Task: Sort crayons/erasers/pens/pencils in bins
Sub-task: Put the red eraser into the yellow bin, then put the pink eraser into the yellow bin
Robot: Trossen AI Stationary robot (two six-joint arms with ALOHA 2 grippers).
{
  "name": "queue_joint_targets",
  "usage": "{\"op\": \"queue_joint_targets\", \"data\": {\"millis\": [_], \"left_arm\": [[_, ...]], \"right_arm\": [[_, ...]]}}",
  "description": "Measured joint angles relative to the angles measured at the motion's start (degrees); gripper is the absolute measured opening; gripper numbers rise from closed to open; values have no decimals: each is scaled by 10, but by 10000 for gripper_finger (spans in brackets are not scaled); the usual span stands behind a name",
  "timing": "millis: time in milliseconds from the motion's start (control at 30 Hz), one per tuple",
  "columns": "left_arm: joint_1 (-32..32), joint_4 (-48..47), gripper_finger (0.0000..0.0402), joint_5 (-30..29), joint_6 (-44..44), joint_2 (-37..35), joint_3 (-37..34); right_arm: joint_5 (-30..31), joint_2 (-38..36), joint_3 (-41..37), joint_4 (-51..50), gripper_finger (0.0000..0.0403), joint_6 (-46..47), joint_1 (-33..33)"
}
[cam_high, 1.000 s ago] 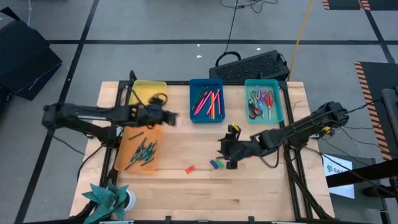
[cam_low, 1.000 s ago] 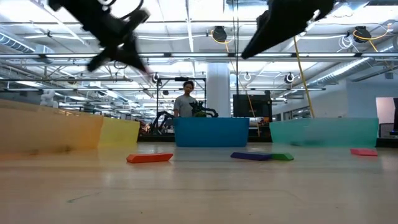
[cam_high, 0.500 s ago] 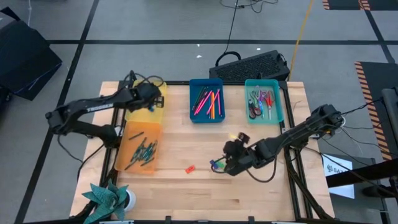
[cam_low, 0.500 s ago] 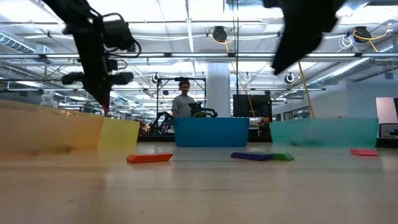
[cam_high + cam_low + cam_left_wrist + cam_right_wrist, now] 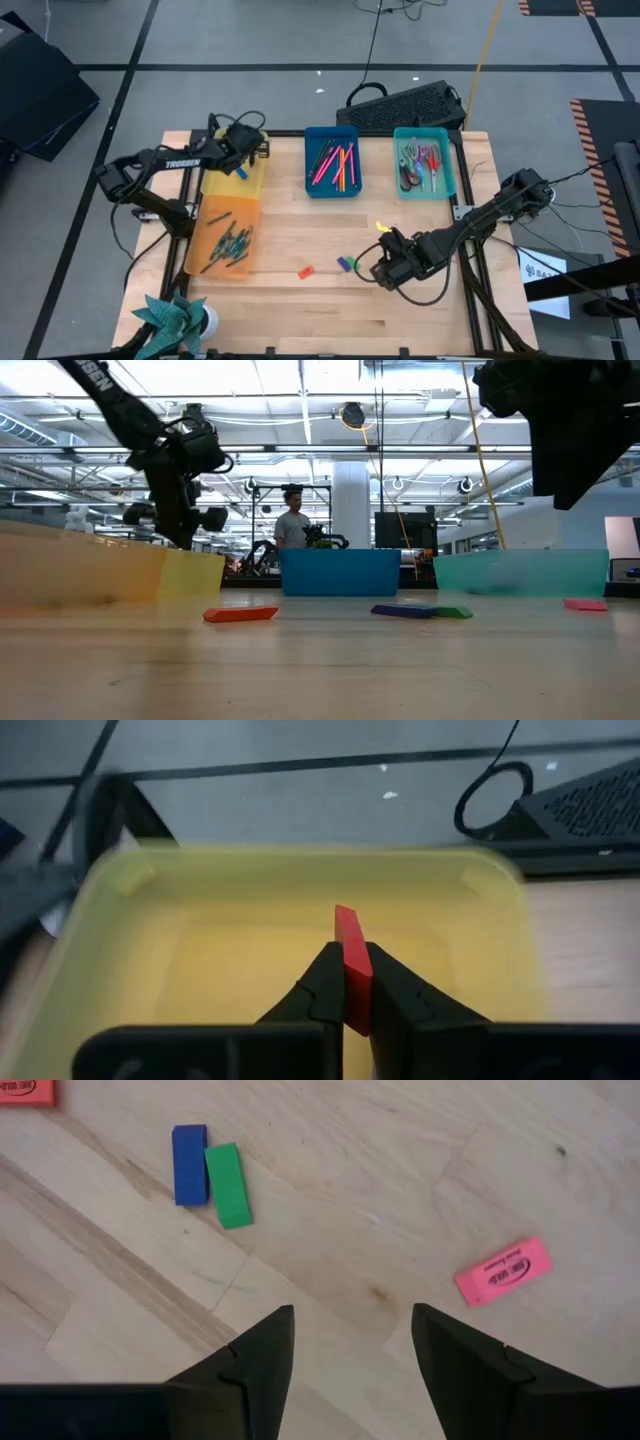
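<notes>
From above, the left gripper point(image 5: 243, 158) hangs over the yellow bin point(image 5: 247, 182) at the tabletop's point(image 5: 300, 310) back left, the orange bin point(image 5: 204, 225) of dark sticks just in front; the blue bin point(image 5: 312, 180) and teal bin point(image 5: 447, 165) stand further right, a black perforated case behind them; the right gripper point(image 5: 384, 262) sits low beside a blue eraser point(image 5: 343, 264) and green eraser point(image 5: 351, 266), a red eraser point(image 5: 306, 271) lying apart.

At table height, a person point(image 5: 294, 525) stands beyond the bins; a pink eraser point(image 5: 585, 604) lies far right.

Left wrist: jaws pinched on a second red eraser point(image 5: 351, 965) above the yellow bin's floor.

Right wrist: jaws wide, empty, nothing between them and the erasers.
</notes>
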Motion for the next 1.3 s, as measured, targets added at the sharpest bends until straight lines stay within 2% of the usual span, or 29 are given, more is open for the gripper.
{"op": "queue_joint_targets", "data": {"millis": [167,300,367,467,533,700,833,967,1100,1300], "left_arm": [[-2,137,25,-1,-29,-2,-104],[-8,247,30,-1,-2,-2,-170],[-8,268,38,-1,0,-3,-187],[-5,260,58,12,-15,-5,-201],[-2,241,76,40,-9,-5,-205],[0,204,138,92,15,-14,-205],[0,130,189,111,44,-53,-192],[-2,79,226,111,80,-108,-177],[-2,66,240,99,89,-169,-175],[-2,63,241,91,104,-250,-175]], "right_arm": [[0,0,0,0,196,44,26],[0,0,0,0,196,58,36],[-2,0,0,0,196,59,35],[-30,0,0,-7,196,61,28],[-48,0,0,-14,197,74,18],[-59,0,0,-62,205,186,-7],[-72,0,-1,-113,205,287,-24],[-74,0,-4,-131,205,331,-34],[-77,0,-42,-82,206,346,-50],[-89,0,-147,39,206,369,-83]]}}
